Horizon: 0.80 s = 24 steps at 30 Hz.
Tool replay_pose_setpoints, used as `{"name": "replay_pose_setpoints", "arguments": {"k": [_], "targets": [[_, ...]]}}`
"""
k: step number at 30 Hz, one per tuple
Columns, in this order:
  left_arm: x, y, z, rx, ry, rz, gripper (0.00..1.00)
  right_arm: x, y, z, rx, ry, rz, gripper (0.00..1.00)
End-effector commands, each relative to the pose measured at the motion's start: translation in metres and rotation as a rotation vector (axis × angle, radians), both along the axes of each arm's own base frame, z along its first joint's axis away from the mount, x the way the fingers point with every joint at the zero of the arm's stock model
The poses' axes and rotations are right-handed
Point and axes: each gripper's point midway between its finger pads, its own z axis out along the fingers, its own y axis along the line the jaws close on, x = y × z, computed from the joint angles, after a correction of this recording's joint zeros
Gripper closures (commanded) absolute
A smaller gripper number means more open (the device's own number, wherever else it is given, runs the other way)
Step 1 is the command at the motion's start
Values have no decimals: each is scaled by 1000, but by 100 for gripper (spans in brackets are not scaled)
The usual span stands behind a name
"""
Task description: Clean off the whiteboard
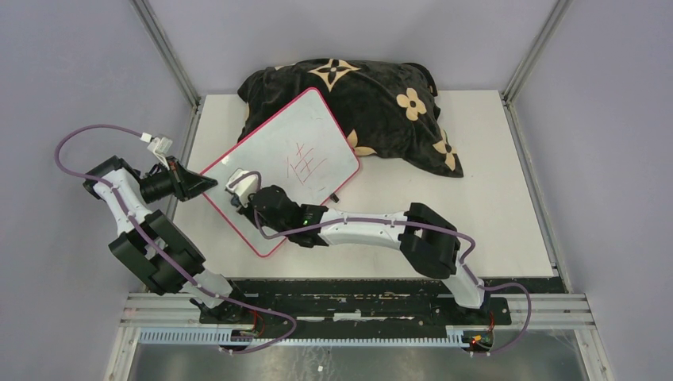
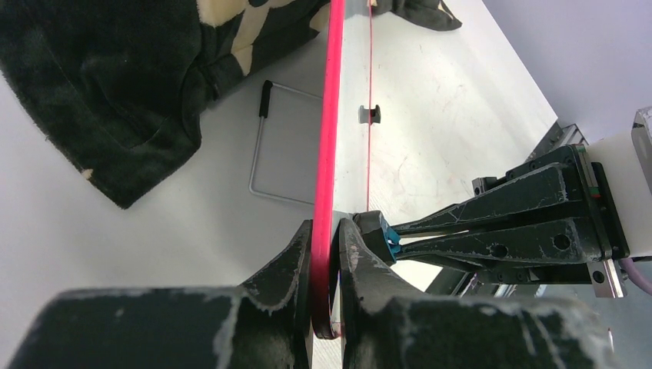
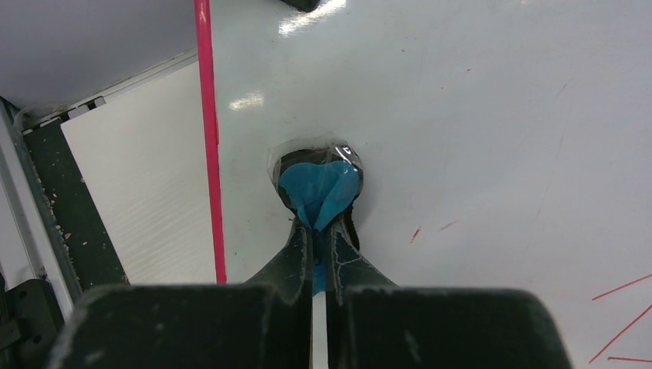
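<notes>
The whiteboard (image 1: pixel 278 147) has a pink-red rim and lies tilted, its far corner resting on the cushion. Red handwriting (image 1: pixel 308 164) sits at its middle. My left gripper (image 1: pixel 208 181) is shut on the board's left rim, the jaws pinching the rim (image 2: pixel 330 115) from both sides at the left gripper (image 2: pixel 327 240). My right gripper (image 1: pixel 242 196) is shut on a small blue and black eraser (image 3: pixel 319 184) pressed on the board face (image 3: pixel 477 115) near the left rim. In the right wrist view the right gripper (image 3: pixel 319 234) has red strokes (image 3: pixel 623 307) to its right. The eraser (image 2: pixel 382 231) also shows in the left wrist view.
A black floral cushion (image 1: pixel 389 95) lies at the back of the white table (image 1: pixel 476 206) and under the board's far corner; it also shows in the left wrist view (image 2: pixel 115 77). A wire stand (image 2: pixel 265 146) lies beneath the board. Metal frame posts (image 1: pixel 167 51) flank the table.
</notes>
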Motion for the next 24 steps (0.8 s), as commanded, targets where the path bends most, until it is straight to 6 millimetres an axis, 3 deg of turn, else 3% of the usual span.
{"name": "replay_pose_setpoints", "arguments": {"k": [1,9,14,18,24], "targets": [[-4,15,-22,235,-60,-78,97,39,-19,2,-3,-41,-104,99],[-4,16,-21,241,-65,-77,97,105,-78,-4,-7,-6,-267,100],[-3,16,-20,242,-66,-77,97,137,-116,-5,1,5,-364,100],[-3,16,-19,242,-66,-76,97,142,-127,-4,15,15,-376,100],[-3,15,-19,235,-65,-75,97,122,-112,-19,44,75,-295,99]]}}
